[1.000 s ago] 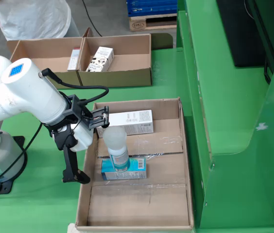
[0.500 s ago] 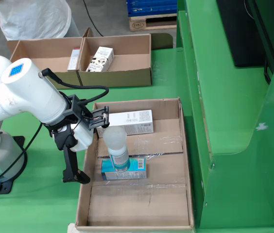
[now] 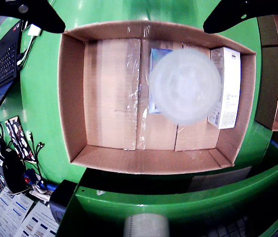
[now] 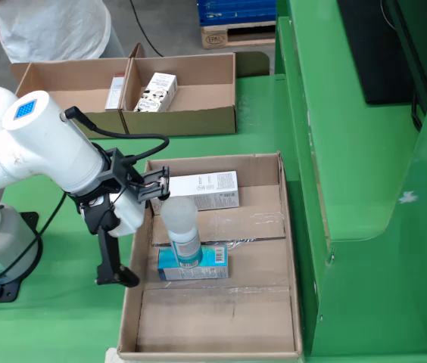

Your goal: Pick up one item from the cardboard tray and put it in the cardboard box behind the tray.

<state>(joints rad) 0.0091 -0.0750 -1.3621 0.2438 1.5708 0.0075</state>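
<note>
The work surface was a green table (image 4: 62, 318), bordered on the right of the fixed view by a raised green machine housing (image 4: 350, 151); a grey floor, a person in a white garment (image 4: 47, 26) and a wooden pallet (image 4: 236, 34) carrying blue crates lay beyond its far edge. In the fixed view, the white arm (image 4: 39, 147) stood on its black base at the left, with the gripper (image 4: 141, 231) positioned over the left wall of the cardboard tray (image 4: 289, 249). One black finger (image 4: 115, 274) hung outside that wall and the other sat near the far left corner; in the gripper-mounted view both fingers appeared as dark shapes at the top corners, spread wide apart with nothing between them. A bottle with a translucent white cap stood in the tray and blurred the centre of the gripper-mounted view. The tray held three items: the bottle, a teal box (image 4: 213, 261) lying flat near the middle, partly hidden under the bottle, and a white carton (image 4: 206, 189) lying along the far wall. Behind the tray stood the divided cardboard box (image 4: 183, 117); its left compartment held a slim white-and-red carton (image 4: 115, 91) against the divider, and its right compartment held a white patterned carton (image 4: 157, 91) lying flat.
</note>
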